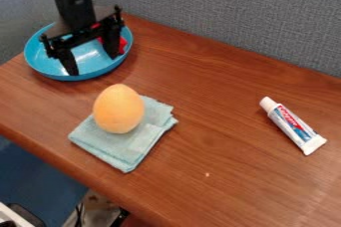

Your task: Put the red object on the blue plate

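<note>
I'm hovering my gripper [94, 60] over the blue plate [63, 70] at ten o'clock on the worktop [213, 121], its jaws standing wide apart and holding nothing that I can see; the red object [123, 45] is lying in the plate, at about two o'clock of it, though my fingers are partly hiding it; the orange ball-like thing [119, 110] is resting on the teal cloth [138, 141], while the tube [293, 125] is lying at three o'clock

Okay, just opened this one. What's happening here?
The gripper hangs over the blue plate with its jaws spread, and the red object sits on the plate. An orange, egg-shaped thing rests on a folded teal cloth, with a toothpaste-like tube off to one side.
</note>
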Controlling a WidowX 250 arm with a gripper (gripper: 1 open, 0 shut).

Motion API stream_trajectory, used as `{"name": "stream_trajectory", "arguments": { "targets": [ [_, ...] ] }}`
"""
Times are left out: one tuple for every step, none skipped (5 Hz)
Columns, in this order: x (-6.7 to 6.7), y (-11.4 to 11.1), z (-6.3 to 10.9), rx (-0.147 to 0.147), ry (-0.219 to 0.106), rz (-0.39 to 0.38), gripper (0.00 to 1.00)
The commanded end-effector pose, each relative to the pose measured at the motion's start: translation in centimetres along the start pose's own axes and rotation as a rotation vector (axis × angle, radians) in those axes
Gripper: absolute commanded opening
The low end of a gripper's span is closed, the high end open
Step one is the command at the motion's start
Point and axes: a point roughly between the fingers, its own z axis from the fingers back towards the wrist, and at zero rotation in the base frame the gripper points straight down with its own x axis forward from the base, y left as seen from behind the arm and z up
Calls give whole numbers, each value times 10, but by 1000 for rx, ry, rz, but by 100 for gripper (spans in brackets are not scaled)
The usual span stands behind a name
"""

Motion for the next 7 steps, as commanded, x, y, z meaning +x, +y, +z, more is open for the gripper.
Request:
{"name": "stream_trajectory", "arguments": {
  "targets": [
    [0,3,8,-36,-60,-106,100],
    [-4,7,7,-37,-68,-171,100],
    [-7,9,7,-34,-71,-198,100],
    [-10,9,6,-31,-66,-212,100],
    [-15,8,6,-31,-60,-228,100],
    [-19,7,6,-30,-54,-246,100],
    [-23,6,6,-30,-48,-257,100]
  ]
}}
